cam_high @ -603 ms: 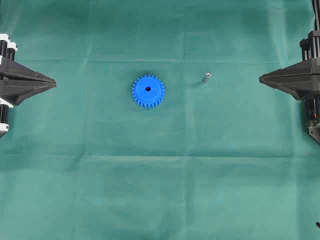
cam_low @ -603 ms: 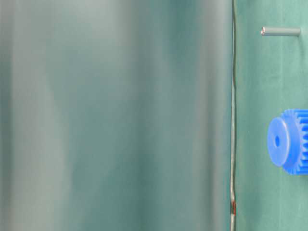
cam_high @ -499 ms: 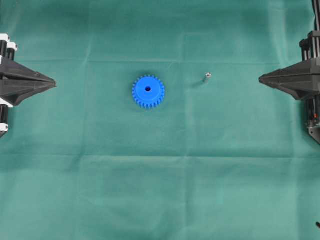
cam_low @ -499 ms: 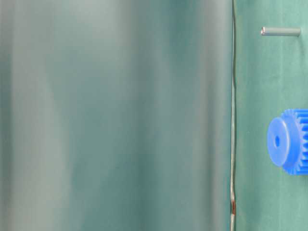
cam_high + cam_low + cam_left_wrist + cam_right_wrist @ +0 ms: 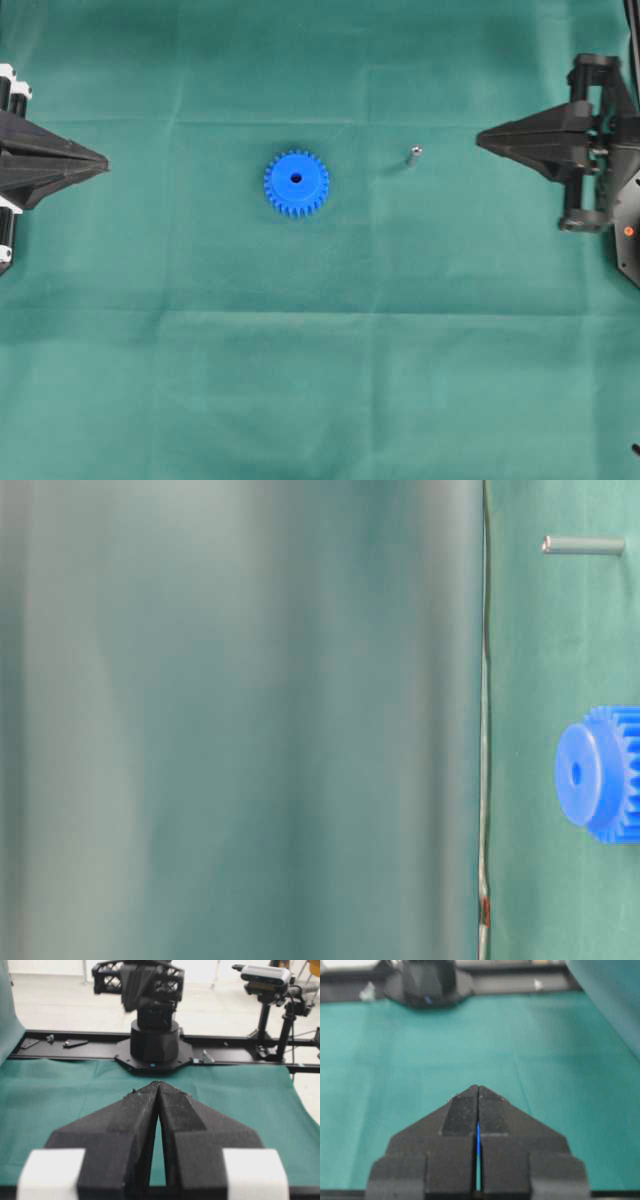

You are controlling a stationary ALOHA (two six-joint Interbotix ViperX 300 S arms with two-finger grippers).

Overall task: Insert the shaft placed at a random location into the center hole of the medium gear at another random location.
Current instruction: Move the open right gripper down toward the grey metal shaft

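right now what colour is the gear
Bright blue gear, clearest in the overhead view.

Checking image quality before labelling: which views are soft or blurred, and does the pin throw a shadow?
Table-level view: its left part is a blurred grey-green smear; shaft and medium gear are sharp. Right wrist view: soft throughout, right gripper included. Overhead view: even light, crisp; the shaft casts a faint shadow towards lower left.

On the tabletop [image 5: 320,380] the gear [image 5: 296,184] lies flat just left of centre, the shaft [image 5: 414,153] near it at two o'clock, the left pincer [image 5: 103,161] at nine, the right pincer [image 5: 481,140] at three.
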